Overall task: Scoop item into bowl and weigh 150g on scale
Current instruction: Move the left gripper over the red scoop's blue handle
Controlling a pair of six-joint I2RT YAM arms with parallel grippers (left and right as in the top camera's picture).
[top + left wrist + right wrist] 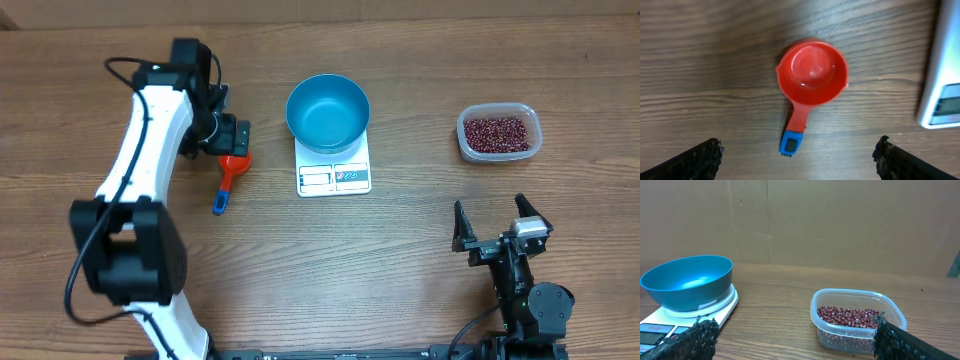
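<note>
Wooden counter carries everything; left tool gapes wide above the red scoop, touching nothing; right tool likewise spread, empty.

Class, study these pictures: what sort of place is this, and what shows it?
Probably a robot lab bench, not a kitchen: a white robot arm over a wooden table, a scale bearing a bowl, a brown backdrop.

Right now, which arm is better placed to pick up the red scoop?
Left. The left gripper, open, hangs directly over the scoop; the right gripper sits beyond the scale.
</note>
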